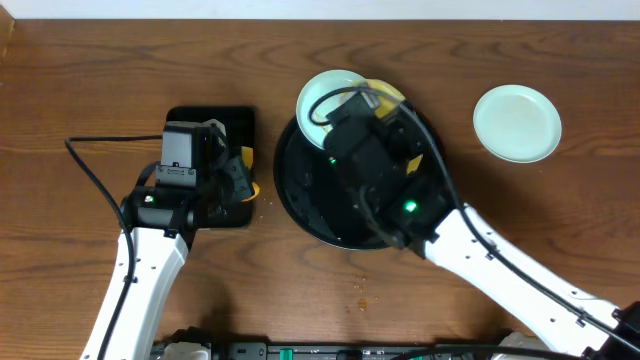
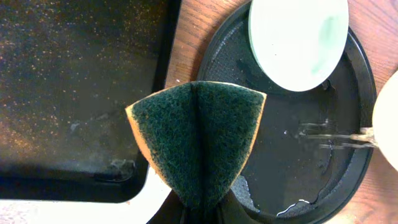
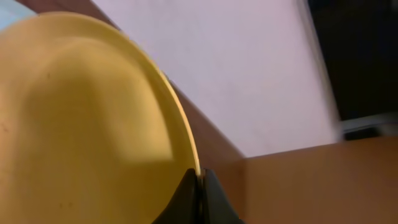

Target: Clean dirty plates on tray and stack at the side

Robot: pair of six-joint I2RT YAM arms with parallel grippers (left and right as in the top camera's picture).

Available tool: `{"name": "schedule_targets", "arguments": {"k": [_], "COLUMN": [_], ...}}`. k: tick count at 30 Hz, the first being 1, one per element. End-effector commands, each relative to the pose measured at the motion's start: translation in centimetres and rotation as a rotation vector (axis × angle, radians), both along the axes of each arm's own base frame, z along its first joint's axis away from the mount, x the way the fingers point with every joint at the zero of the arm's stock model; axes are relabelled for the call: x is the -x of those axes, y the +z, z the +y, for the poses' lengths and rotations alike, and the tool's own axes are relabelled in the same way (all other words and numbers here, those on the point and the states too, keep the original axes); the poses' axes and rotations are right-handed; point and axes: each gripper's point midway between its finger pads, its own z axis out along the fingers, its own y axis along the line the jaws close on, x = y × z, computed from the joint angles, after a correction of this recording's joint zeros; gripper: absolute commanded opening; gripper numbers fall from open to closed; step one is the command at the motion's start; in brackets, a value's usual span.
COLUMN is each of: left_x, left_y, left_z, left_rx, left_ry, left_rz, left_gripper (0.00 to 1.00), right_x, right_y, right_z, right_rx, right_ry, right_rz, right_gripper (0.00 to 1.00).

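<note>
My left pincer (image 2: 202, 208): clamped on the folded sponge (image 2: 196, 140), left of the tray (image 1: 295, 185).
Mint plate (image 1: 322, 95): on the tray's far rim.
My right pincer (image 3: 200, 186): nipped shut on the yellow plate (image 3: 81, 124) at its rim, above the tray.
Second mint plate (image 1: 516, 122): right of the tray.

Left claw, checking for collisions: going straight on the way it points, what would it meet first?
Probably the near rim of the round black tray, sponge leading; depth is unclear, so the bare table may come first.

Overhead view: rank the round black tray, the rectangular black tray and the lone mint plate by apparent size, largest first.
1. round black tray
2. rectangular black tray, partly under the left arm
3. lone mint plate
</note>
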Motion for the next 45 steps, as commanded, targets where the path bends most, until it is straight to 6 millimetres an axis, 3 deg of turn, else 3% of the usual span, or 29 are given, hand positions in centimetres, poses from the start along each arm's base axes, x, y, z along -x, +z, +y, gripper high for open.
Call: {"name": "schedule_targets", "arguments": {"k": [1,5,9,14,21,27,31,36,40,45], "left_x": [0.2,0.3,0.4,0.3,0.4,-0.1,-0.8,-1.1,-0.8,-1.7], "left_y": [-0.1,-0.1,0.7,2.7,5.1,5.8,4.5,3.7,1.6,-0.1], "left_z": [0.1,-0.2,-2.4,-6.2,-10.6,-14.3,-17.6,-20.7,-21.9,-21.1], "left_rx": [-0.006,0.011,0.118,0.253,0.338,0.364,0.394,0.411,0.381,0.308], "left_ry": [-0.012,-0.022,-0.094,-0.232,-0.369,-0.467,-0.526,-0.595,-0.608,-0.552], "left_rz": [0.008,0.009,-0.004,-0.065,-0.155,-0.222,-0.22,-0.249,-0.206,-0.19], "left_gripper": [0.08,0.08,0.08,0.08,0.08,0.08,0.08,0.08,0.07,0.08], "right_x": [0.4,0.4,0.2,0.4,0.5,-0.1,0.3,0.5,0.4,0.8], "right_y": [1.4,1.4,1.0,-4.0,-6.9,-5.0,-3.4,-3.5,-3.3,-2.9], "right_z": [-0.4,-0.4,0.1,3.0,3.6,3.3,3.1,3.0,3.1,3.5], "right_rx": [0.101,0.099,0.038,-0.277,-0.783,-0.861,-0.878,-0.875,-0.896,-0.931], "right_ry": [-0.056,-0.056,-0.037,0.124,0.181,0.221,0.242,0.237,0.231,0.25], "right_rz": [-0.041,-0.043,-0.039,0.173,0.459,0.427,0.394,0.401,0.393,0.405], "right_gripper": [0.01,0.01,0.01,0.01,0.01,0.01,0.01,0.01,0.01,0.01]}}
